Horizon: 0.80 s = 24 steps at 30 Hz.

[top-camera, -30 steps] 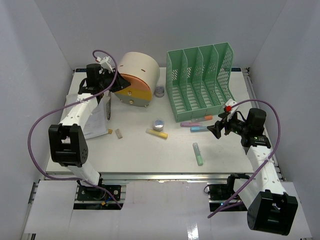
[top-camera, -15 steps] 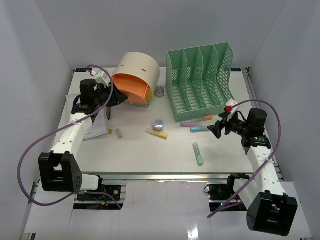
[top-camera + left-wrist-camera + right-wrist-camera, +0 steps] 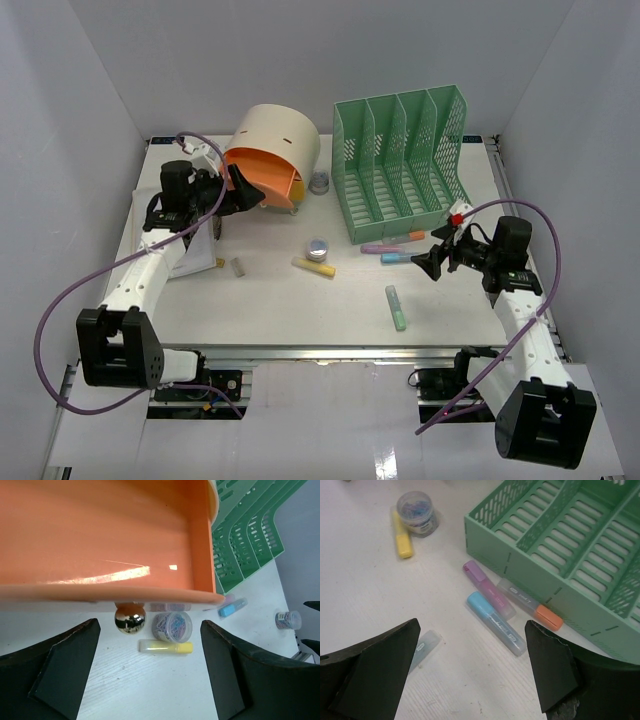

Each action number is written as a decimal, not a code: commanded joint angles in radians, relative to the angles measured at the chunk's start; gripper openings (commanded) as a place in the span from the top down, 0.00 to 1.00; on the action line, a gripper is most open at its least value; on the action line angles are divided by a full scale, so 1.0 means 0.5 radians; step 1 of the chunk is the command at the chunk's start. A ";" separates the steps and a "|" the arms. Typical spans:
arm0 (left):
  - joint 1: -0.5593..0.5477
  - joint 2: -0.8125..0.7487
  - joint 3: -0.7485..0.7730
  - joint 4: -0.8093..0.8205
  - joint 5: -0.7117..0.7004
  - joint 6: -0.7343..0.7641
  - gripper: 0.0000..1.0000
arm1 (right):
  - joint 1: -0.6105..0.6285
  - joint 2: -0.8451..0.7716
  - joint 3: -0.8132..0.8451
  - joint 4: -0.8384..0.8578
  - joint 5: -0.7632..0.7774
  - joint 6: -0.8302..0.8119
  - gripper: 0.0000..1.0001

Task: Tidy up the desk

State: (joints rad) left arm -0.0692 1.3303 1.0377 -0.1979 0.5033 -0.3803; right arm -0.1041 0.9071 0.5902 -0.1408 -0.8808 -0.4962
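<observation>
The white desk (image 3: 280, 310) holds a round cream organizer (image 3: 280, 140) at the back left. Its orange drawer (image 3: 262, 175) is pulled out, and a gold knob (image 3: 130, 618) hangs under the drawer's front. My left gripper (image 3: 232, 190) is open just in front of that knob, touching nothing. My right gripper (image 3: 432, 258) hovers open over the purple (image 3: 487, 589), blue (image 3: 495, 622) and orange-capped (image 3: 532, 605) highlighters beside the green file rack (image 3: 400, 160). A yellow highlighter (image 3: 314, 266) and a jar of paper clips (image 3: 317, 248) lie mid-desk.
A green highlighter (image 3: 397, 307) lies near the front edge. A second small jar (image 3: 319, 182) stands between organizer and rack. Papers (image 3: 195, 250) lie under the left arm, with a small eraser (image 3: 238, 267) beside them. White walls close in three sides.
The orange drawer has come out of the organizer as the left arm drew back. The left gripper then opened and let go of the knob. The right gripper has barely moved.
</observation>
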 commanded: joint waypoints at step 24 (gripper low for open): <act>-0.005 -1.030 -0.964 -0.428 -0.425 -0.426 0.08 | 1.358 1.174 1.148 -0.544 0.747 0.106 0.10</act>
State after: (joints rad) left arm -0.0692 0.7563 0.5946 -0.2882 0.3495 -0.4561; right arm 0.5880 1.5274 1.1212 -0.3862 -0.5333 -0.4518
